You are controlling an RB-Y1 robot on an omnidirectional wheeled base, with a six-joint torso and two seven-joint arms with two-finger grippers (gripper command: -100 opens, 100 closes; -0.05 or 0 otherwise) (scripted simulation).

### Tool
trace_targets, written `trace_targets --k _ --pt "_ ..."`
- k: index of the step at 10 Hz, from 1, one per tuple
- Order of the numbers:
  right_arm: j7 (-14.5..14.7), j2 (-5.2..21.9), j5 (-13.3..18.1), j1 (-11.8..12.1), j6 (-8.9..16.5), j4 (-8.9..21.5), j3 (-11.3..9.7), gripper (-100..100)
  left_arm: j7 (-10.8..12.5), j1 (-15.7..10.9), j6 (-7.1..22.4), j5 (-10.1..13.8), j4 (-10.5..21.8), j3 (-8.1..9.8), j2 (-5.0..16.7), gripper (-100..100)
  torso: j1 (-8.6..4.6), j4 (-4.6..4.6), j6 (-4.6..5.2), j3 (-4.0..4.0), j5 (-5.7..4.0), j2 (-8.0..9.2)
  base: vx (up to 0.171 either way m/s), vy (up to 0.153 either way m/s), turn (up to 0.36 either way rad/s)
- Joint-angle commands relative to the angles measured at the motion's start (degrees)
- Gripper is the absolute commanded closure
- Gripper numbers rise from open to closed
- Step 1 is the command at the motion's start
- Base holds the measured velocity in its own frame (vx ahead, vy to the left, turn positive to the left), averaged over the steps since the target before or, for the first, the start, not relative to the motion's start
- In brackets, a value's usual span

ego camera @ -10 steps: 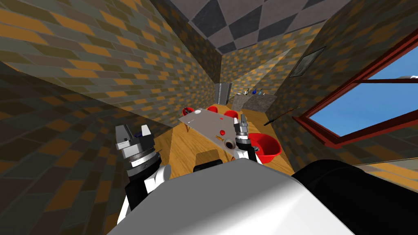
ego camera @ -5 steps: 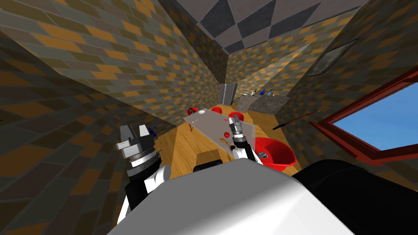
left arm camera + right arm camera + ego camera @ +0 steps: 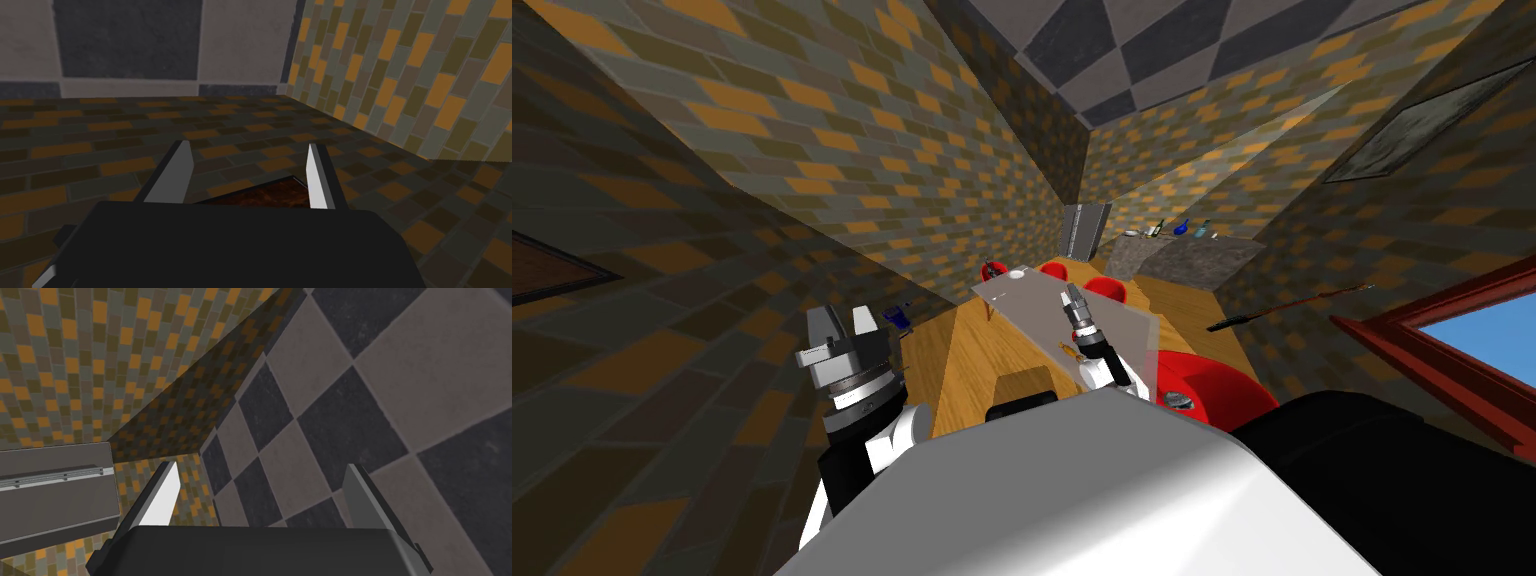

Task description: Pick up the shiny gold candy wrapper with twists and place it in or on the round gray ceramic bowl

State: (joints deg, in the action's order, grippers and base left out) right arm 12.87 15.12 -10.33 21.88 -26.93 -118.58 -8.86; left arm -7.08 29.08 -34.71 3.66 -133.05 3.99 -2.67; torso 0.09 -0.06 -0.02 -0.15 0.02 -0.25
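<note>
The right gripper (image 3: 1068, 293) is being held spread and empty above the grey desk (image 3: 1017, 300), and the left gripper (image 3: 840, 318) is also spread, well apart from the desk. The gold candy wrapper (image 3: 1066, 348) is lying near the desk's near edge. It is being judged light, crinkly and slippery, best pinched across its middle. No writing is being made out.

1. I counted one grey table (image 3: 1027, 305).
2. I counted four red chairs (image 3: 1053, 268) around it.
3. One gold wrapper (image 3: 1068, 348) and one pale round dish (image 3: 1017, 272) lay on it.
4. I had two grippers: left gripper (image 3: 840, 318), right gripper (image 3: 1068, 292).
</note>
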Motion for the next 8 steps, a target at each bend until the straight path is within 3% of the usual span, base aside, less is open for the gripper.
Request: trace_targets --k 1,2,6,7,8 --pt "1.51 2.86 -0.92 -2.21 1.86 2.41 -1.65 -100 0.0 0.0 0.0 0.0 0.0 0.0 0.0 0 0.0 0.0 0.0 0.0 0.0 0.0 0.082 0.023 0.253" --pt "1.51 3.38 -0.92 -2.21 1.86 2.41 -1.65 -100 0.0 0.0 0.0 0.0 0.0 0.0 0.0 0 0.03 -0.02 0.0 -0.04 0.0 -0.07 0.051 0.014 0.085" --pt "5.87 10.91 -2.99 -6.99 6.92 8.53 -6.44 -100 0.0 0.0 0.0 0.0 0.0 0.0 0.0 0 0.02 0.0 0.02 0.01 0.0 0.03 0.048 0.015 0.228" --pt "5.87 11.58 -2.99 -6.99 6.92 8.59 -6.44 -100 0.0 0.0 0.0 0.0 0.0 0.0 0.0 0 0.02 0.0 0.02 0.01 0.0 0.03 0.031 0.004 0.048" --pt "7.09 13.5 -3.48 -8.07 8.34 10.26 -7.75 -100 0.0 0.01 0.0 0.0 0.0 0.01 0.0 0 -0.01 0.01 0.07 0.05 0.0 0.11 0.023 0.012 0.147"
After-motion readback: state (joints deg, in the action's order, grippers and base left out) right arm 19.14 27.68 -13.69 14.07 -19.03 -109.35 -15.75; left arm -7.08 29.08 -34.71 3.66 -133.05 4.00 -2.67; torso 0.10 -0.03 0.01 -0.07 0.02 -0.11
